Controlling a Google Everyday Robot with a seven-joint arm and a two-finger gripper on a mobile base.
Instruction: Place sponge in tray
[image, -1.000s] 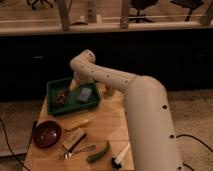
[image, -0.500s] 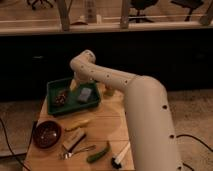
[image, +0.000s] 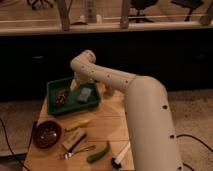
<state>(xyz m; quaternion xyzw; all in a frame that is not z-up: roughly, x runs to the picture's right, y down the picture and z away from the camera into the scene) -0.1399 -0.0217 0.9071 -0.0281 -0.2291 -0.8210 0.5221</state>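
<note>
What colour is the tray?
The tray is dark green, camera view. The sponge is inside it; the gripper hangs over its far side.

gripper (image: 77, 84) at tray (image: 51, 97), mostly behind arm (image: 117, 81)

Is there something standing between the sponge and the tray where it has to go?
Nothing visible does: the sponge already lies inside the tray. The gripper hangs over the tray, just behind it.

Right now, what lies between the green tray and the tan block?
A yellow banana-like item, seen in camera view; the tool hovers over the back of the tray.
</note>
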